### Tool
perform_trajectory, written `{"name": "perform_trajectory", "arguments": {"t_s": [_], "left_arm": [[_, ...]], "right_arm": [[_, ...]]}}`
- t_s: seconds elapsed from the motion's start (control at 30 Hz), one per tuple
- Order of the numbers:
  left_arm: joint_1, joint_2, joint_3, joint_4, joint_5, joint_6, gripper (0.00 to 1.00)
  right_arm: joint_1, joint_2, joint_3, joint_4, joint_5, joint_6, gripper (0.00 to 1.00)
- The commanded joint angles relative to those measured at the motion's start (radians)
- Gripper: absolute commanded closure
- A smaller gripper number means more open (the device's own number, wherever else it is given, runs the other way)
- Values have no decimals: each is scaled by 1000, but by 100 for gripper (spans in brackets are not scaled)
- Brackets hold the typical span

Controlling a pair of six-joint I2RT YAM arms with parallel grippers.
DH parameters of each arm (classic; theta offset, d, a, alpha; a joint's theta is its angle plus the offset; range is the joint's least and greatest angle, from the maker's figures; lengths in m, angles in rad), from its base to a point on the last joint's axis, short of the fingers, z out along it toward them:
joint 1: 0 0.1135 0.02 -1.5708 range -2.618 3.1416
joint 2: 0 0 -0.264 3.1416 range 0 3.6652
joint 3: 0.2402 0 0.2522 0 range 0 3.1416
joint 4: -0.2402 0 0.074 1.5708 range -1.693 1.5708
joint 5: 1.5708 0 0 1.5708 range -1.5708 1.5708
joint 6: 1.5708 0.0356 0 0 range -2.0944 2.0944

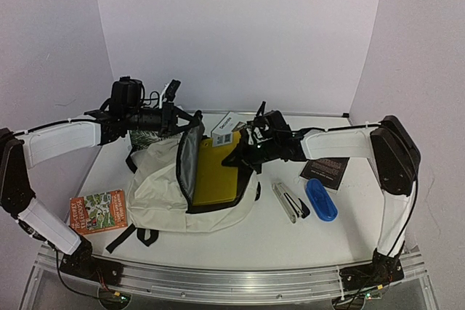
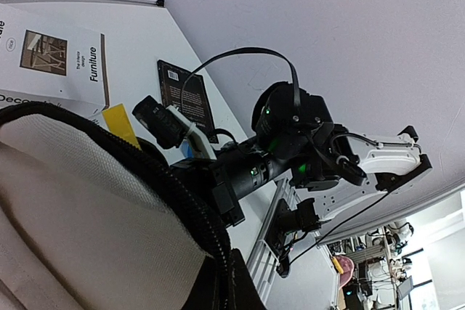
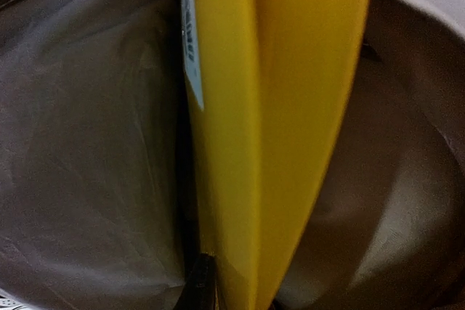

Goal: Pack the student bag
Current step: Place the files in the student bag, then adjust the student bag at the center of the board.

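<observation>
The student bag (image 1: 163, 194), cream with black straps, lies at centre-left with its mouth open to the right and grey lining (image 3: 87, 143) showing. My left gripper (image 1: 190, 117) is shut on the bag's black zipper rim (image 2: 182, 208) and holds the flap up. A yellow book (image 1: 216, 176) stands partly inside the mouth. My right gripper (image 1: 247, 143) is shut on the book's far end. In the right wrist view the book (image 3: 276, 107) is edge-on between the jaws, with one dark finger (image 3: 200, 281) against it.
An orange and green book (image 1: 98, 210) lies left of the bag. A white magazine (image 1: 229, 127) lies behind the bag. A black booklet (image 1: 325, 172), a blue case (image 1: 320, 199) and a white and black item (image 1: 289, 201) lie to the right.
</observation>
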Motion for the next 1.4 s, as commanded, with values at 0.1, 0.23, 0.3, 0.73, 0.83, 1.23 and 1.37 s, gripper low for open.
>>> {"name": "perform_trajectory", "arguments": {"t_s": [0.1, 0.23, 0.3, 0.73, 0.83, 1.23, 1.37], "left_arm": [[-18, 24, 98, 100, 47, 20, 100], [-19, 27, 102, 113, 38, 19, 100], [-19, 14, 96, 102, 17, 28, 100], [-16, -54, 63, -9, -124, 79, 100], [-11, -60, 58, -9, -138, 77, 100], [-2, -71, 52, -19, -151, 70, 100], [-1, -77, 49, -19, -158, 70, 100]], "right_arm": [[61, 90, 83, 0, 84, -31, 87], [70, 101, 91, -50, 164, -62, 83], [70, 81, 100, -99, 234, -98, 74], [70, -165, 149, -395, 485, -284, 31], [70, -215, 112, -440, 540, -283, 28], [84, -176, -41, -405, 423, -226, 38], [89, -142, -73, -366, 374, -218, 39]]}}
